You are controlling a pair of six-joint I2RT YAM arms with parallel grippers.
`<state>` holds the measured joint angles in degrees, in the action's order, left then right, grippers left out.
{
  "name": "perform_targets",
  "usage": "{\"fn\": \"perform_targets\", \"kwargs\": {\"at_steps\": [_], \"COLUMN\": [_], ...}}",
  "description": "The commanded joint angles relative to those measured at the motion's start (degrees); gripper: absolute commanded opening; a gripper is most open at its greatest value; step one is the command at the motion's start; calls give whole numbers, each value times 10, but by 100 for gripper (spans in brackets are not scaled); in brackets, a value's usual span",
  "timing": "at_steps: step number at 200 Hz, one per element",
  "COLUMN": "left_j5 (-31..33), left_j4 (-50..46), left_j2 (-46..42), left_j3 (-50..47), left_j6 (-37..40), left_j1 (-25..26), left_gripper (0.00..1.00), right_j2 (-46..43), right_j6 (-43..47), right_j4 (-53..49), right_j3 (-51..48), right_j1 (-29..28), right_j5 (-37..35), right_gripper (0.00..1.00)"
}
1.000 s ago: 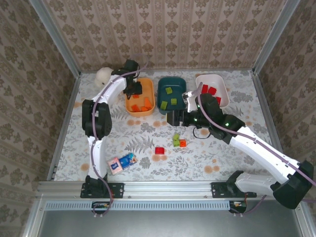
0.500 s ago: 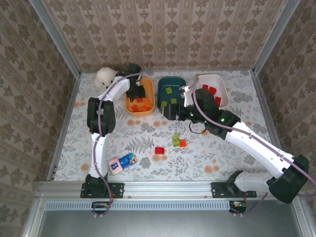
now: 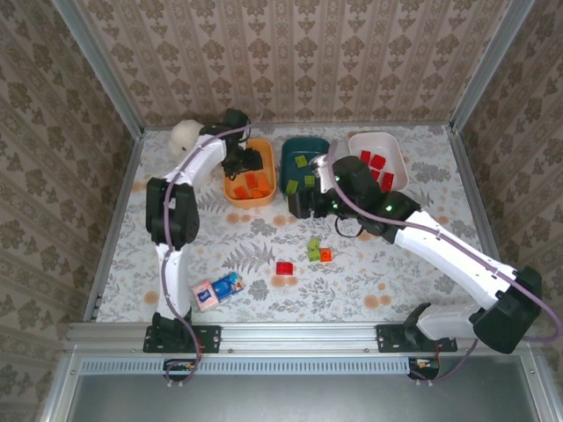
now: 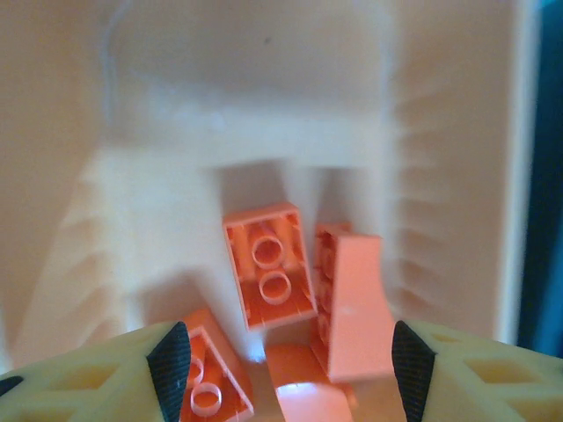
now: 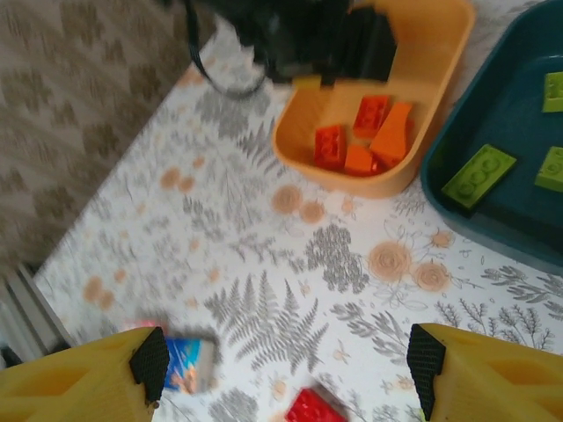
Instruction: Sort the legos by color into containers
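Note:
My left gripper hangs open just above the orange tub, with nothing between its fingers. Several orange legos lie on the tub floor below it. From above, the left gripper is over the orange tub. The dark teal tub holds green legos and the white tub holds red legos. My right gripper stands open and empty above the table, in front of the teal tub. A red lego, two green legos and an orange lego lie loose on the table.
A pink-and-blue packet lies near the front left. A white plush dog sits in the far left corner beside the left arm. Metal rails and patterned walls fence the table. The right wrist view has the packet and red lego below.
The left gripper's jaws have opened over the orange tub. The right arm has swung a little left and farther back, toward the teal tub.

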<state>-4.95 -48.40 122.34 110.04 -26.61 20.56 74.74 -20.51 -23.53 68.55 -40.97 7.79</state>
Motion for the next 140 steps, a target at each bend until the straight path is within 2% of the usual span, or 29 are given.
{"fn": "perform_targets", "kwargs": {"at_steps": [1, 42, 65, 100, 140], "left_j5": [-7, -45, -69, -64, -29], "left_j4": [23, 105, 86, 57, 14], "left_j2": [-112, -331, -429, -571, -681], "left_j3": [-59, -306, -402, -510, -556], "left_j6": [-40, -129, -154, -185, -211], "left_j1": [4, -7, -11, -12, -16], "left_gripper": [66, 72, 73, 75, 74], "right_j2": [32, 114, 172, 251, 307], "right_j6": [112, 286, 376, 404, 397], "right_j4": [-63, -85, -104, -120, -123], "right_j3": [-1, -19, 0, 38, 57], "right_j1": [-39, -74, -96, -99, -127], "right_j5": [26, 99, 83, 47, -11], "right_gripper": [76, 79, 81, 86, 89]}}
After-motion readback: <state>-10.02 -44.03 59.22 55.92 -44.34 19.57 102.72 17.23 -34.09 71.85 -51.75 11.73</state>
